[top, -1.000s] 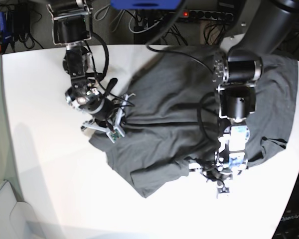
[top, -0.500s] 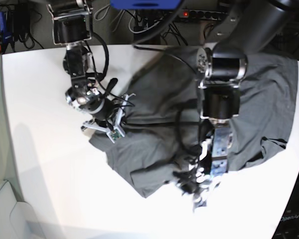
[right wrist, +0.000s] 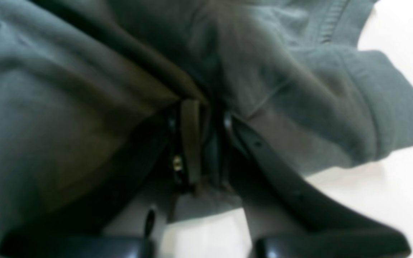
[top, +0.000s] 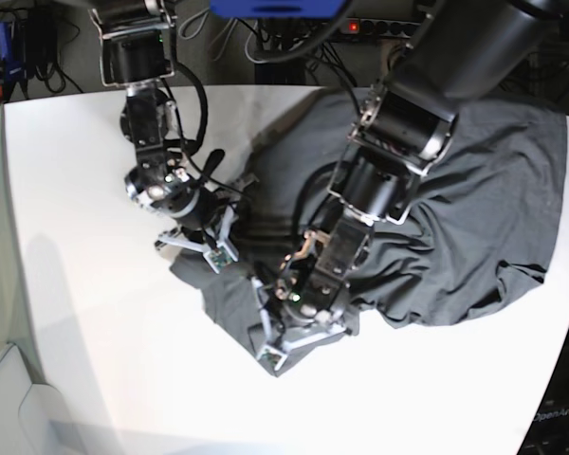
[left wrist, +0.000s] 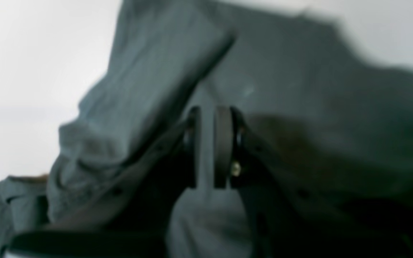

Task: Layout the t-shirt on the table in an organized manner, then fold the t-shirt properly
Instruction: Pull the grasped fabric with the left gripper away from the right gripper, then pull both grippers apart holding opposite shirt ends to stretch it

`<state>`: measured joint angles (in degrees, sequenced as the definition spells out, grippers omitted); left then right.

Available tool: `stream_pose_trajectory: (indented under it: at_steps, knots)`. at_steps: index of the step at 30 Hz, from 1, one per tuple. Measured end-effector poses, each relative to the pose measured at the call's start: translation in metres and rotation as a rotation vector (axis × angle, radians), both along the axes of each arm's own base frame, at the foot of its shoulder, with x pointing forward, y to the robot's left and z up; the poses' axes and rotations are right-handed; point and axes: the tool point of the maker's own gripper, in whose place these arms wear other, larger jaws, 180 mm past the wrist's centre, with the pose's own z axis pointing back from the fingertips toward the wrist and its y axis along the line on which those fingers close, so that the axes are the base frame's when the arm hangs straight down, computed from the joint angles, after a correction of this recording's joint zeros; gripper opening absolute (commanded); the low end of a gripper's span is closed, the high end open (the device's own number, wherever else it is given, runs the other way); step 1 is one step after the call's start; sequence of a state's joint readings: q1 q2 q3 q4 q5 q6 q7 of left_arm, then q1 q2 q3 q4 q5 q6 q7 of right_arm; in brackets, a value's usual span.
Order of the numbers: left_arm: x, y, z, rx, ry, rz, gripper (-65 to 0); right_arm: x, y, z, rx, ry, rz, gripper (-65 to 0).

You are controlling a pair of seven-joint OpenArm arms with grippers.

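the left gripper [left wrist: 210, 143] has its two dark fingers [left wrist: 224, 143] drawn close together with nothing pinched between them; its wrist view is blurred, but grey cloth shows through the narrow slot and lies below it. in the base view this gripper [top: 294, 327] sits low over the shirt's near corner, its arm reaching across the bunched cloth. the right gripper [right wrist: 201, 143] is clamped on the t-shirt [right wrist: 299, 107], with cloth in the narrow gap and a hemmed edge just beside it. in the base view it [top: 204, 237] grips the shirt's left edge. the shirt lies crumpled on the white table [top: 76, 313], spread toward the far right side.
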<state>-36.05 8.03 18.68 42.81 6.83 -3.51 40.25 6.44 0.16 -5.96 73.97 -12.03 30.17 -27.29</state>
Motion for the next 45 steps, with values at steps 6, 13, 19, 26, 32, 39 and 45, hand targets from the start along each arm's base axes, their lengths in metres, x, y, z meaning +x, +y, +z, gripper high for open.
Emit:
stream_pose_trajectory:
  at_steps: [6,13,19,26,32,39,45]
  knots:
    - [0.011,-0.001,-0.005,-0.016,-0.018,-0.006,-58.8,0.000,0.000,0.000,-0.001,-0.001,0.001,-58.4]
    - [0.012,0.023,-0.029,-0.041,0.014,0.048,-58.8,-0.001,0.000,0.000,0.003,-0.001,-0.001,-58.4]
    - [0.030,0.070,-0.023,-0.085,-0.052,0.159,-58.8,-0.001,-0.001,-0.001,0.004,-0.001,-0.003,-58.4]
    - [0.055,0.169,0.002,-0.203,-0.253,0.561,-58.8,-0.004,-0.002,-0.002,0.007,-0.003,0.002,-58.4]
    - [0.050,0.251,0.013,-0.286,-0.307,0.842,-58.7,-0.006,-0.004,-0.003,0.006,-0.002,-0.001,-58.4]
    - [0.026,0.262,-0.014,-0.309,-0.109,0.913,-58.7,-0.005,-0.003,-0.002,0.008,-0.005,0.000,-58.4]
    - [0.018,0.259,0.018,-0.326,-0.099,0.797,-58.7,0.005,-0.008,0.004,-0.025,-0.003,0.001,-58.4]
